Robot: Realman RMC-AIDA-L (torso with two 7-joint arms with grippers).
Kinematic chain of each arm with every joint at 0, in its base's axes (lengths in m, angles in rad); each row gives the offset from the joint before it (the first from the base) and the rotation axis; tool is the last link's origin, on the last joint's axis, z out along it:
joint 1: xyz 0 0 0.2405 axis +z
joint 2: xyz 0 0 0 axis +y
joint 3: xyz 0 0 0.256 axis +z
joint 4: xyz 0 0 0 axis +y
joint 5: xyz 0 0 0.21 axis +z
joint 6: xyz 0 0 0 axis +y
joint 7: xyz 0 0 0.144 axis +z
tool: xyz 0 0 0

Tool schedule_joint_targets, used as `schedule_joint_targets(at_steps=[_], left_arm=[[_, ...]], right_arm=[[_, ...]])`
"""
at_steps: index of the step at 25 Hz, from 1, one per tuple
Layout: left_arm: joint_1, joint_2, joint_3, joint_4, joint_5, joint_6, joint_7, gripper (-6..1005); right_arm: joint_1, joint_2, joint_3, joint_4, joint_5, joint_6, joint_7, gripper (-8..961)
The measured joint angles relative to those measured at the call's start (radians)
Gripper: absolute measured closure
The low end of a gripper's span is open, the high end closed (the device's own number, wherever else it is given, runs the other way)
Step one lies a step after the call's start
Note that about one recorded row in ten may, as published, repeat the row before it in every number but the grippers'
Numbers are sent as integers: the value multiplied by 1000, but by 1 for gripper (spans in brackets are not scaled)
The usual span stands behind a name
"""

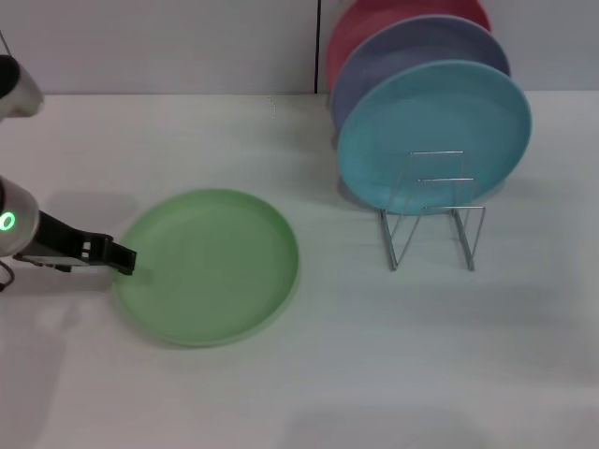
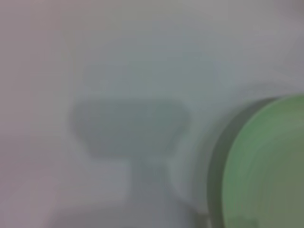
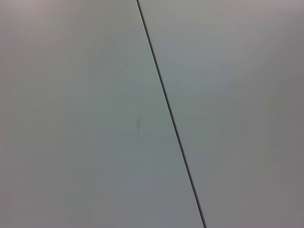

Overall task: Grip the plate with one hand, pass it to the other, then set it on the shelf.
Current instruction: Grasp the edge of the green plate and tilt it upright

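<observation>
Plate (image 1: 208, 266), light green, is seen lying flat on the desk (image 1: 309, 393), left of centre and toward the front edge. Left gripper (image 1: 122, 259) is held low at the plate's left rim, its black tip right against the edge; whether the fingers are apart or closed cannot be told. Rack (image 1: 432, 220) stands toward the back right, well apart, with a turquoise plate (image 1: 434, 133) upright in it.

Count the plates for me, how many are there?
4: a round light-green plastic plate flat on the table; turquoise, lavender and pink plates upright in the wire rack. More may hide behind.
</observation>
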State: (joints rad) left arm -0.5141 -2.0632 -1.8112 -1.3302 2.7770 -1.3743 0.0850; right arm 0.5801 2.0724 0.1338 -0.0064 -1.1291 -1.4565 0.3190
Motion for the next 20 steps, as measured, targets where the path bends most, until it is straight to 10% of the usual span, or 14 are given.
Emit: schedule_joint_targets(at_steps=[20], left_arm=[[-107, 1, 23, 175, 10, 35, -9, 207]], right_arm=[[5, 0, -2, -3, 0, 1, 0, 328]])
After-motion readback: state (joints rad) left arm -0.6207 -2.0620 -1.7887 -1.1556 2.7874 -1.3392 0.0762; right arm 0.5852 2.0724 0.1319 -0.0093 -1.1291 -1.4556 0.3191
